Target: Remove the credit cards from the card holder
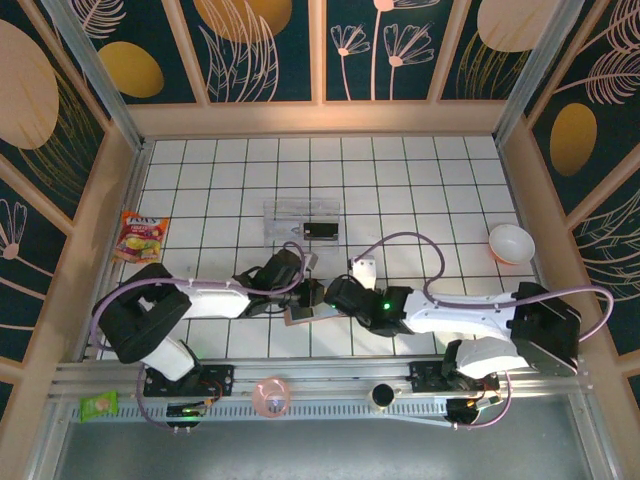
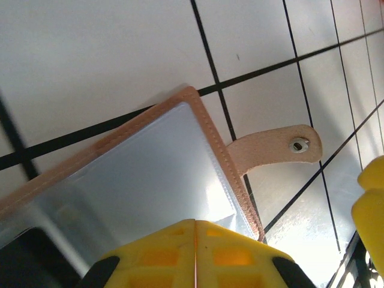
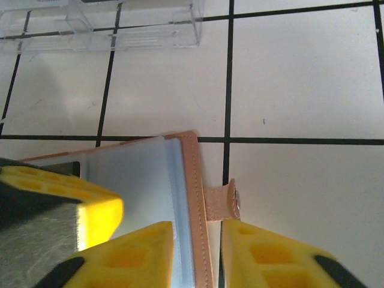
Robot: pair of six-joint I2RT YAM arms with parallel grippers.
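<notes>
Straddling the stitched edge of the card holder (image 3: 135, 174), the right gripper (image 3: 197, 227) has its jaws a narrow way apart. One yellow finger is over the grey-blue panel and the other is at the root of the strap tab (image 3: 219, 201) (a metal snap at its tip). Whether the pads press the leather I cannot tell. Just to this gripper's left, the left gripper (image 2: 195, 227) sits at the same panel with its jaws closed flat together. The card holder's near edge runs under its fingertips, so I cannot tell if it is pinched. The card holder lies open on the white tiled table (image 1: 440, 180), directly under the two grippers. Ahead of the right gripper, well apart, stands the clear plastic tray (image 3: 138, 27), with a black credit card (image 1: 321, 231) lying in it. A dark patch shows under the panel beside the left gripper's fingers, too blurred to name.
</notes>
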